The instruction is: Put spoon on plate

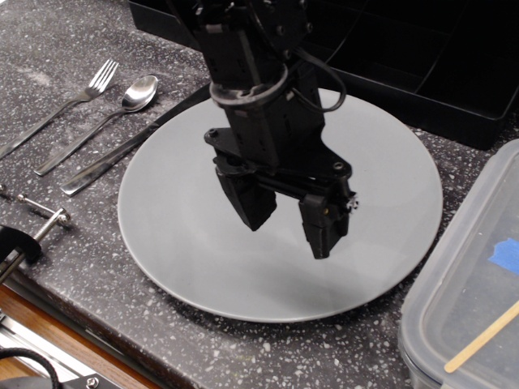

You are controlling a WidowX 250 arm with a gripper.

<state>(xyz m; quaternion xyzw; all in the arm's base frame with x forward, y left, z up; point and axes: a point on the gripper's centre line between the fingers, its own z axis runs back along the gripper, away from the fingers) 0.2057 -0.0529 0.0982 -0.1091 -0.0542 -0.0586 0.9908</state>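
Observation:
The silver spoon (101,124) lies on the dark speckled counter at the upper left, its bowl pointing up and right, between a fork and a knife. The large round grey plate (389,174) sits in the middle of the view with nothing on it. My black gripper (289,223) hangs over the plate's middle, well to the right of the spoon. Its two fingers are apart and hold nothing.
A silver fork (69,104) lies left of the spoon and a flat knife (109,160) lies right of it, its tip near the plate's rim. A black tray (430,73) stands behind the plate. A clear plastic container (470,284) sits at the right. A metal clamp (32,227) is at the counter's front edge.

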